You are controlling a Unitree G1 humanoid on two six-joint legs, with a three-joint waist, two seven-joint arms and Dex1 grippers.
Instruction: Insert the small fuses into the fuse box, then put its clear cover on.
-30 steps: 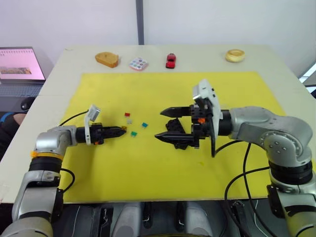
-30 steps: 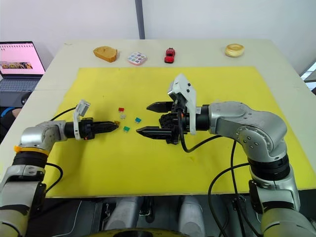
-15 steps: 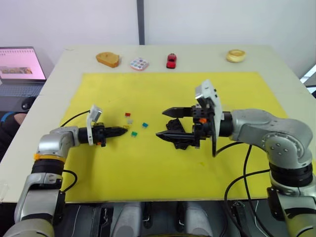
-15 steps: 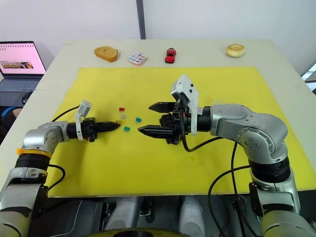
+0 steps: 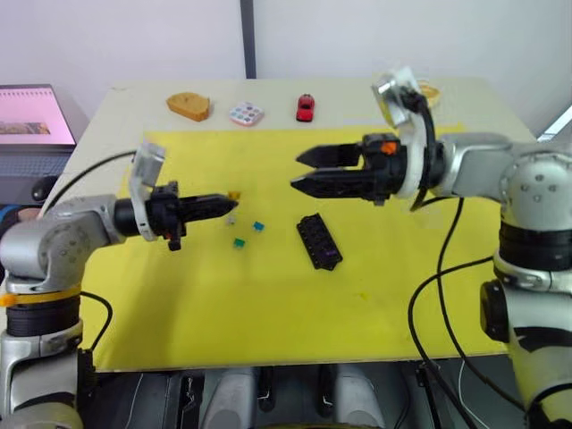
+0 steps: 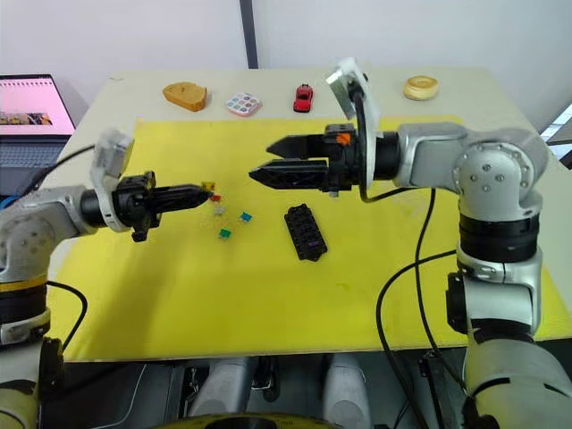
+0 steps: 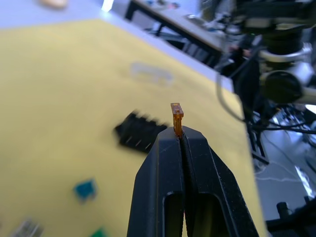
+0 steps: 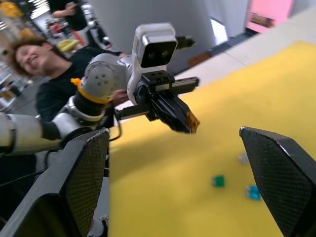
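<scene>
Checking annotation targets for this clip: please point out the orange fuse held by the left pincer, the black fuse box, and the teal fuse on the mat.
small orange plastic blade fuse (image 7: 177,114), left wrist view, its body.
black rectangular plastic fuse box (image 6: 305,231), right eye view, slotted top.
tiny teal plastic fuse (image 5: 259,226), left eye view, its middle.

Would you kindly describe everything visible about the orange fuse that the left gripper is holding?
The orange fuse is a tiny, flat, translucent-looking plastic blade. It stands upright out of the tips of the left gripper, whose black fingers are shut on its lower end. It is lifted off the yellow mat and touches nothing else.
</scene>
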